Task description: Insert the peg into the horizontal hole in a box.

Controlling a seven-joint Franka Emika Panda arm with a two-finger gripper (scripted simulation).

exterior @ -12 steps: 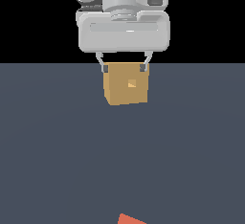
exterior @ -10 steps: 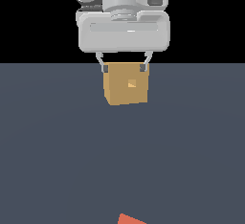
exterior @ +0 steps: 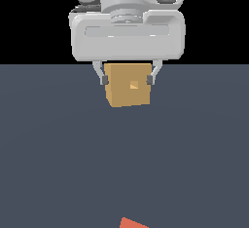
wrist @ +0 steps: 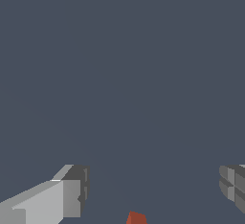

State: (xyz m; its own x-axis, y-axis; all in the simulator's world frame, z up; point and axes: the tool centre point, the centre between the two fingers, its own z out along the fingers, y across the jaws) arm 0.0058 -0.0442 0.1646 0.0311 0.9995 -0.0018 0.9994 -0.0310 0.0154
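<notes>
Exterior view shows the grey, wide-bodied robot gripper hanging above the dark slate-blue table with its two thin grey-tipped fingers spread apart and nothing between them. Behind and between those fingers sits the plain tan cube-shaped box, its small square horizontal hole facing this camera; the fingers appear to flank it only by line of sight, since the wrist view shows bare table between them and no cube. I judge that the hand is moving toward the peg, still high and released because the grasp has not yet been made.

The short orange-red peg lies flat on the table at the lower edge of the exterior view, well apart from the box and from the hand, with only its red end showing. In the wrist view the same red end peeks in between the two fingers, near the frame edge, so the hand must travel toward it and descend before closing.
</notes>
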